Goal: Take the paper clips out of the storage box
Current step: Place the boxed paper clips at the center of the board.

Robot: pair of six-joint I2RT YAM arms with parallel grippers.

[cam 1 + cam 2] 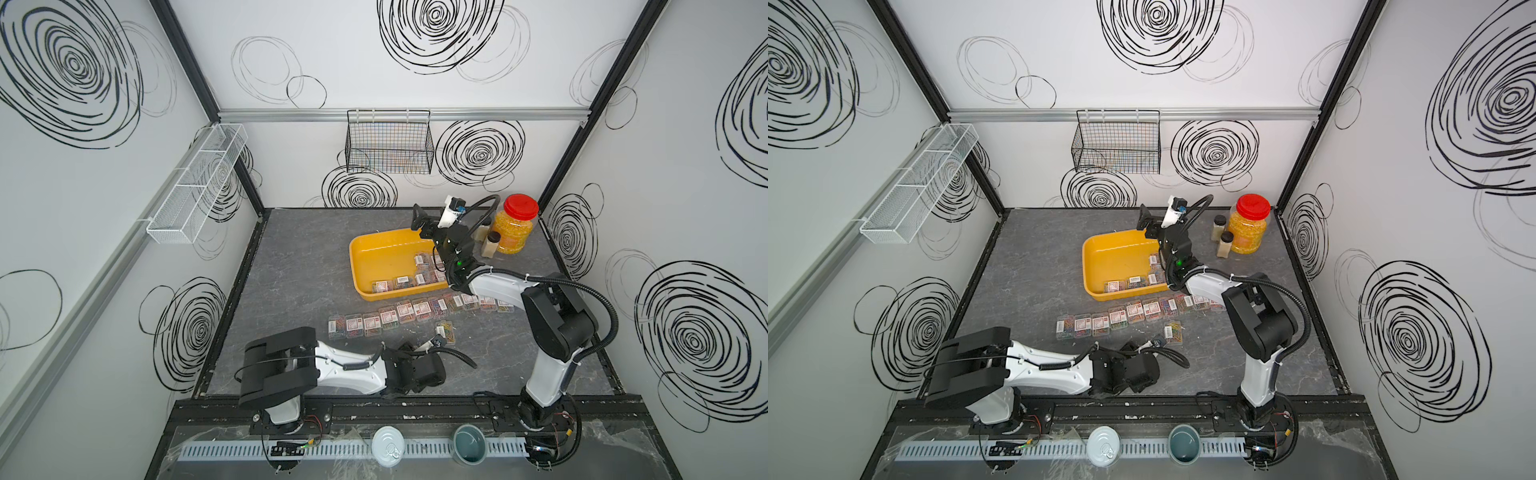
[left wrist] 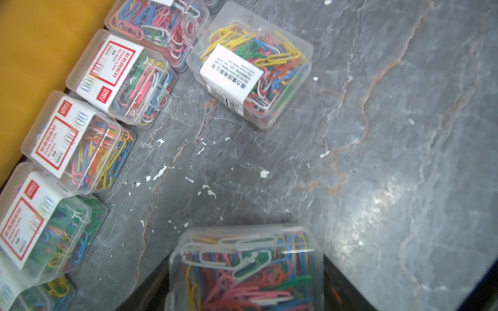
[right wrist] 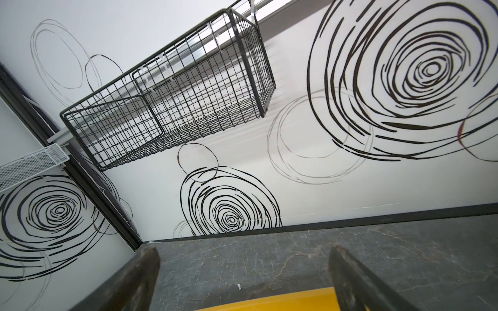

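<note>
Slate-grey table bears red-and-white-labelled paper clips.

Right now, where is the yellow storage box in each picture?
Top view: storage box mid-table, behind the paper clips row.
Top view: same spot.
Left wrist: its orange wall beside the paper clips.
Right wrist: yellow strip between the right gripper fingers.
Shared landmark: black wire basket, though not in left wrist.

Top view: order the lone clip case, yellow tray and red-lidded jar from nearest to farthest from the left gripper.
From the left gripper:
1. Lone case, close by, slightly right.
2. Tray, farther back, centre.
3. Jar, far right corner.
</note>
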